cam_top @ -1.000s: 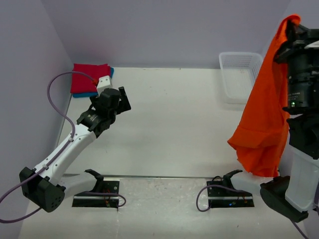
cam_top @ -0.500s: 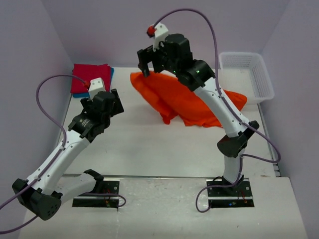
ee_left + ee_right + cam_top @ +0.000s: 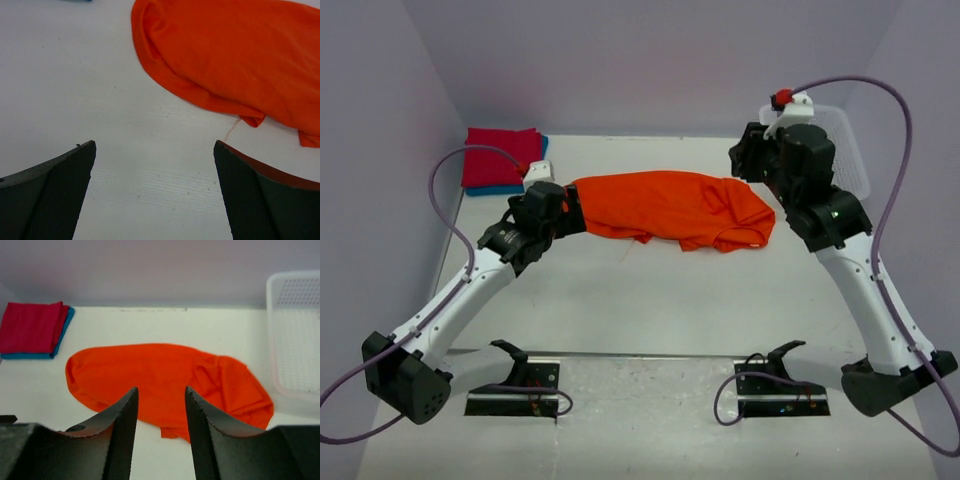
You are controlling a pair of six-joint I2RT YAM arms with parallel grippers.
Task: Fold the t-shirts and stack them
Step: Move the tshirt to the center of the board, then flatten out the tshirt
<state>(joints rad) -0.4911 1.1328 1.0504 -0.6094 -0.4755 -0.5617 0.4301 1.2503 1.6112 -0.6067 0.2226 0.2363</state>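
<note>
Lying between left claw (image 3: 154, 147), wide, and right claw (image 3: 161, 390), seemingly half-open, empty: orange tee (image 3: 670, 205).

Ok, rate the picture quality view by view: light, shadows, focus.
Top view: even, soft light, everything sharp, only a faint shadow along the near edge of the orange tee. Left wrist view: tee folds and table grain crisp, jaws dark in the lower corners. Right wrist view: no glare, white basket pale against the table, jaws dark up close.

White-shelled, black-jointed arms (image 3: 470, 290) are trailing purple cables (image 3: 431, 190) at nine and three o'clock; the left gripper (image 3: 154, 145) is showing black textured fingers (image 3: 50, 195).
</note>
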